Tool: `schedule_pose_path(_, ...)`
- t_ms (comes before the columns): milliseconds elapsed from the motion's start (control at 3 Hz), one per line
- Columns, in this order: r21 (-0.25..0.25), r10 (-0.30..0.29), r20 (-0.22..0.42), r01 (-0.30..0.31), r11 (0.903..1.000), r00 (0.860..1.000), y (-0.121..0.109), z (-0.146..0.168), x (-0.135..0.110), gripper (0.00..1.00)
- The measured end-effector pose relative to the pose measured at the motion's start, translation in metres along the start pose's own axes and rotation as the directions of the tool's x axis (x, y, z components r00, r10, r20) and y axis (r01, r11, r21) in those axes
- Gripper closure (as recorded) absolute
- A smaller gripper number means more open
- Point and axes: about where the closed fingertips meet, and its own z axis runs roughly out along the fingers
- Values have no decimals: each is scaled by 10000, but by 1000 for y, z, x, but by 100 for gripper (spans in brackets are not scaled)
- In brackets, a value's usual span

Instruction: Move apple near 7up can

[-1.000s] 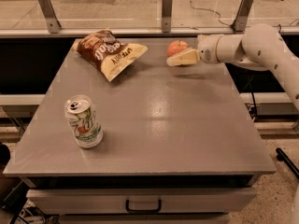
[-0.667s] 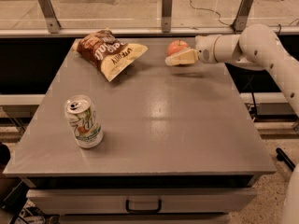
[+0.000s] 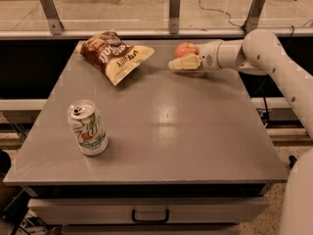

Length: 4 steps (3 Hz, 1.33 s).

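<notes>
The reddish apple [image 3: 186, 48] sits at the far right of the grey table [image 3: 161, 126]. My gripper [image 3: 180, 58] reaches in from the right and straddles the apple. Its cream near finger [image 3: 185, 63] lies along the apple's front side, and the far finger is hidden behind the fruit. The jaws stand open around the apple, not clamped on it. The white and green 7up can [image 3: 88, 128] stands upright near the front left of the table, far from the apple and the gripper.
A brown and cream chip bag [image 3: 113, 54] lies at the far left-middle of the table, left of the apple. A glass rail with metal posts [image 3: 174, 11] runs behind the table. My white arm [image 3: 274, 58] spans the right side.
The gripper has slid a little further left along the apple's front side. The apple, can and bag have stayed in place.
</notes>
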Motion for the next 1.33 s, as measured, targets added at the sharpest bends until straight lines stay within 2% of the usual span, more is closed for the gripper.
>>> schedule_pose_path(1000,-141,4,-18,-4,9999,10000,6,9,1,88)
schedule_pose_path(1333,-186,7,-25,-7,9998,10000,8,11,1,100)
